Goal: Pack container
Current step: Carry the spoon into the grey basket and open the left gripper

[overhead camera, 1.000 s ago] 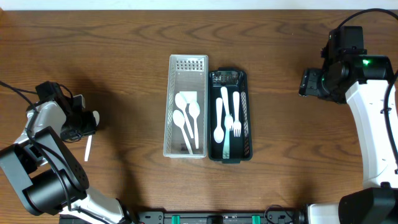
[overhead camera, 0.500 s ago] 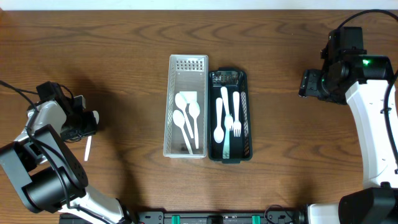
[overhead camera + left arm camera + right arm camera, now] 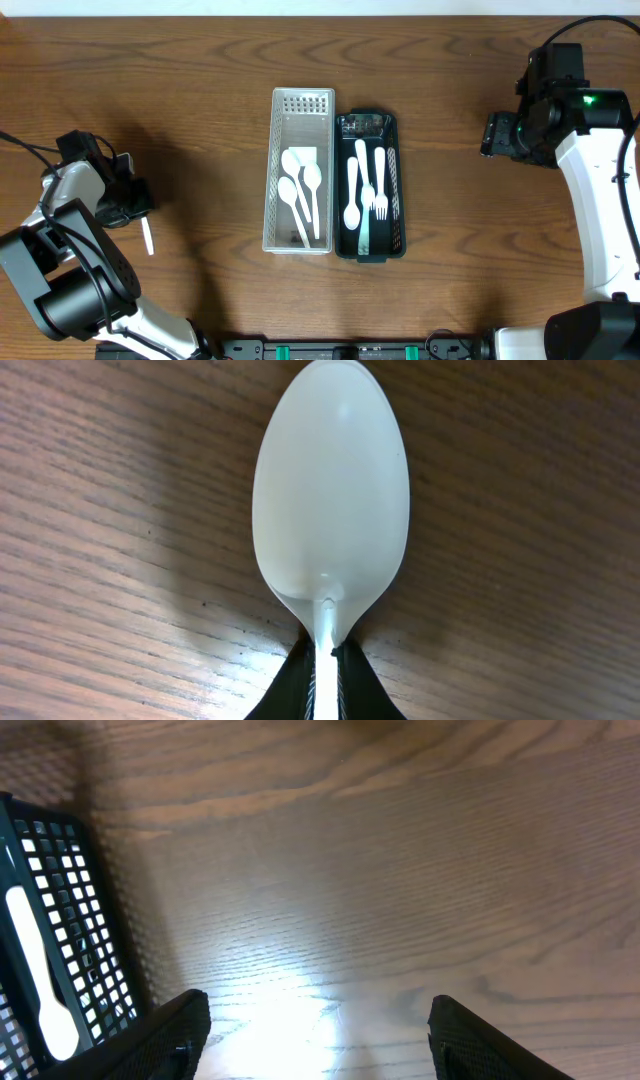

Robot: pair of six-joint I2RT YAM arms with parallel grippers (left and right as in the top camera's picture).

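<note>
My left gripper [image 3: 138, 212] at the table's left edge is shut on the handle of a white plastic spoon [image 3: 147, 236]; in the left wrist view its bowl [image 3: 331, 490] points away over the wood and the jaws pinch the neck [image 3: 323, 670]. A white mesh basket [image 3: 272, 180] holds three white spoons [image 3: 300, 195]. A dark green basket [image 3: 395, 240] beside it holds white forks and a spoon [image 3: 366, 190]. My right gripper [image 3: 497, 133] is open and empty over bare table, right of the baskets; the dark basket's corner shows in its wrist view [image 3: 60, 960].
The two baskets stand side by side at the table's middle. Black cables trail near my left arm [image 3: 25, 145].
The spoon's handle in my left gripper has swung from pointing down-left to down-right. The right arm has not moved.
</note>
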